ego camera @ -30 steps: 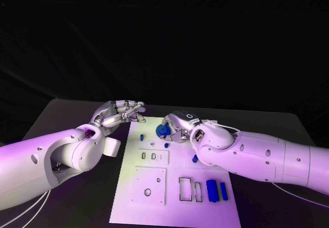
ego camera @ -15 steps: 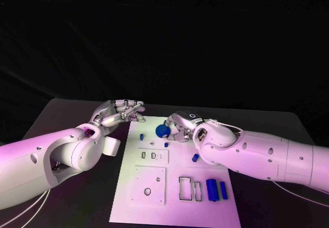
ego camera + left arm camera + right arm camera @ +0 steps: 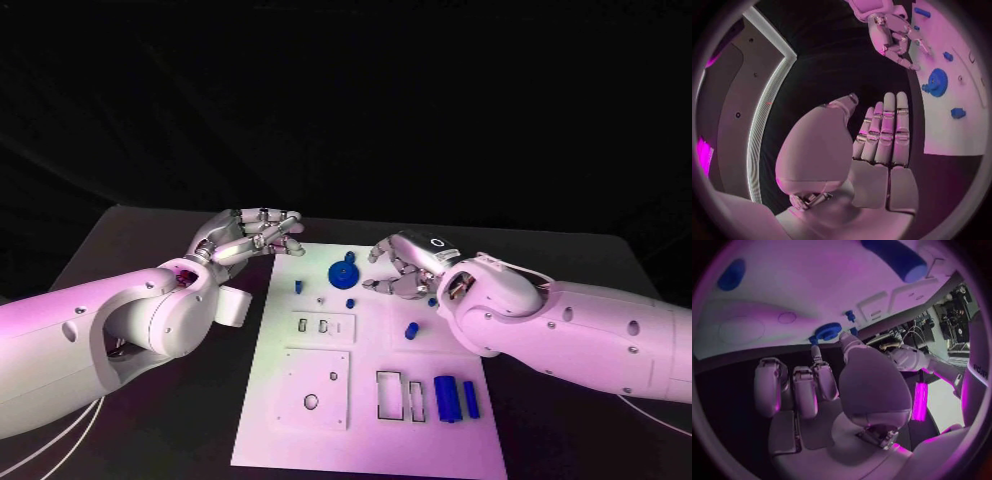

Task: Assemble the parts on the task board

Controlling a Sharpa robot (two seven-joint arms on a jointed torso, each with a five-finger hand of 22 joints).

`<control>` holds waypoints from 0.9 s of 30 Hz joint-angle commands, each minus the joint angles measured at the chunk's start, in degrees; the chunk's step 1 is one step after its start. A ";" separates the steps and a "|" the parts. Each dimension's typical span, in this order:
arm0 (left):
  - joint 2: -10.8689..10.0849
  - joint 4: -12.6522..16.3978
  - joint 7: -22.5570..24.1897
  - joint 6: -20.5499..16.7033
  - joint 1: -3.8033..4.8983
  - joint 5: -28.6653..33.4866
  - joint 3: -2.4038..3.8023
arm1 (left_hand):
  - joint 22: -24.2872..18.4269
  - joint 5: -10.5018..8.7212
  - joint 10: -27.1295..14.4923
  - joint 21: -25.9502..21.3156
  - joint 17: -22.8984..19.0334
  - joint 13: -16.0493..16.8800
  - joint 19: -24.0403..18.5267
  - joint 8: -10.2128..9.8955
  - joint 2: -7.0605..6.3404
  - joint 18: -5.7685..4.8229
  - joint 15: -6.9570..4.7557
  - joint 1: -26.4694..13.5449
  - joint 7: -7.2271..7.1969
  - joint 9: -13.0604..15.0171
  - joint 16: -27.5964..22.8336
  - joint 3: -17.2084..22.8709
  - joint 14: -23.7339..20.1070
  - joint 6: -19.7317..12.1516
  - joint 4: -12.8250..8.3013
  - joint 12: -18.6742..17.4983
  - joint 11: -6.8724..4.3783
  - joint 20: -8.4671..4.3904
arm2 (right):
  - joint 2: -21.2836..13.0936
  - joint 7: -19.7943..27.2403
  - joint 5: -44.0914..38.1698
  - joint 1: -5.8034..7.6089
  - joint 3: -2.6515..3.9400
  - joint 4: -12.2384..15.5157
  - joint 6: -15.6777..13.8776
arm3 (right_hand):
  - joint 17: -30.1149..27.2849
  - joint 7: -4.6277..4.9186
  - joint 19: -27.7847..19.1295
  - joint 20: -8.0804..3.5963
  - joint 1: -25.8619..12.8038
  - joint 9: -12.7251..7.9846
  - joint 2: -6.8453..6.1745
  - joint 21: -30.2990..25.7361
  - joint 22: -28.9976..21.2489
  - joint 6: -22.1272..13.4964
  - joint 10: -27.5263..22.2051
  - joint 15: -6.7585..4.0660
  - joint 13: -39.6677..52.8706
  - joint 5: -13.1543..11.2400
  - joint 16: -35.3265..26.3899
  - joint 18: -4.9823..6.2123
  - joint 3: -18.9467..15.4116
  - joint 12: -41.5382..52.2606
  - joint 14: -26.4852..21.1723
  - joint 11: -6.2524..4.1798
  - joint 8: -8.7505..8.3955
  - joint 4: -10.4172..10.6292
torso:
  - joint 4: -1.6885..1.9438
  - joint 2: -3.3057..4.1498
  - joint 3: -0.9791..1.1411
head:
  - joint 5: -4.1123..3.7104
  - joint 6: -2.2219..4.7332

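The white task board (image 3: 332, 420) lies in the middle of the table. A blue gear (image 3: 343, 274) sits on its far part, also seen in the left wrist view (image 3: 936, 82) and the right wrist view (image 3: 827, 331). My right hand (image 3: 408, 266) hovers just right of the gear with its fingers apart, holding nothing. My left hand (image 3: 254, 236) is raised off the board's far left corner, empty, its fingers side by side (image 3: 886, 130). Small blue pieces (image 3: 299, 287) (image 3: 351, 303) (image 3: 411, 330) lie near the gear. Two blue blocks (image 3: 446, 397) (image 3: 470, 399) lie at the near right.
Raised white plates with holes (image 3: 315, 375) and rectangular slots (image 3: 389, 396) take up the board's near half. Black table (image 3: 159, 240) surrounds the board on both sides. My left forearm (image 3: 130, 330) lies along the board's left edge.
My right hand has let go of the blue gear and drawn back to the right, its fingers about as far apart as before. The gear stays on the board. My left hand has barely moved.
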 commanded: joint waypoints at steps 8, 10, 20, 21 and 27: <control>-0.02 -0.24 0.29 0.99 0.03 -0.12 0.01 | 0.04 -0.12 -0.33 0.31 0.11 0.07 -0.43 -0.34 0.31 0.50 0.19 -0.23 1.63 0.11 0.27 -0.12 -0.48 -0.46 -0.22 -0.21 -0.08 0.12 | -11.82 17.16 24.63 2.46 0.21 4.12 -2.12 | 9.30 0.14 -2.43 -0.35 8.22 -0.26 -1.98 -4.02 0.92 0.93 -1.43 -0.29 3.28 0.10 -0.98 0.70 4.86 -2.05 4.64 -0.08 -0.52 -1.99 | -0.47 -0.68 0.30 | -0.30 0.01; 0.01 -0.34 0.31 1.00 0.02 -0.12 0.01 | 0.04 -0.12 -0.33 0.31 0.11 0.07 -0.43 -0.34 0.31 0.50 0.19 -0.23 1.63 0.11 0.27 -0.12 -0.48 -0.46 -0.22 -0.21 -0.08 0.12 | -14.31 20.38 29.28 2.67 0.17 3.45 -0.23 | 8.69 0.22 -3.36 -0.31 9.14 -0.35 -2.58 -5.37 -0.22 0.77 -2.30 -0.24 2.35 0.07 -1.24 1.02 5.41 -3.08 4.48 -0.01 -0.68 -2.50 | -0.55 -0.78 0.41 | -0.47 0.22; 0.43 -0.78 0.44 1.30 -0.02 -0.11 -0.01 | 0.05 -0.12 -0.34 0.33 0.15 0.08 -0.47 -0.34 0.29 0.50 0.19 -0.19 1.63 0.12 0.32 -0.13 -0.53 -0.47 -0.27 -0.21 -0.08 0.13 | -19.72 25.08 33.09 1.90 -0.20 -0.56 6.10 | 7.87 -0.09 -4.14 -0.48 14.68 -0.47 -4.50 -6.81 -0.99 1.33 -3.18 -0.48 1.62 0.18 -1.70 1.27 9.29 -4.04 4.23 -0.31 -0.59 -6.33 | -0.91 -0.84 0.82 | -1.77 0.67; 0.50 -0.85 0.46 1.38 -0.03 -0.10 -0.01 | 0.05 -0.12 -0.34 0.33 0.15 0.08 -0.47 -0.34 0.29 0.50 0.19 -0.19 1.63 0.12 0.32 -0.13 -0.53 -0.47 -0.27 -0.21 -0.08 0.13 | -19.86 25.04 32.90 1.72 -0.22 -0.98 6.53 | 8.00 -0.11 -4.08 -0.50 14.71 -0.48 -4.68 -6.76 -0.92 1.42 -3.12 -0.50 1.68 0.15 -1.65 1.25 9.53 -3.98 4.26 -0.33 -0.56 -6.46 | -0.91 -0.84 0.88 | -1.78 0.61; 0.79 -1.06 0.54 1.69 -0.05 -0.07 -0.01 | 0.05 -0.12 -0.34 0.33 0.15 0.08 -0.47 -0.34 0.29 0.50 0.19 -0.19 1.63 0.12 0.32 -0.13 -0.53 -0.47 -0.27 -0.21 -0.08 0.13 | -19.13 24.13 32.29 0.42 -0.29 -3.92 7.63 | 8.44 0.21 -3.85 -0.48 13.62 -0.58 -5.22 -6.55 -0.65 1.33 -2.88 -0.38 1.86 0.00 -1.47 1.16 9.79 -3.75 4.40 -0.10 -0.68 -6.21 | -0.95 -0.84 0.90 | -1.91 0.27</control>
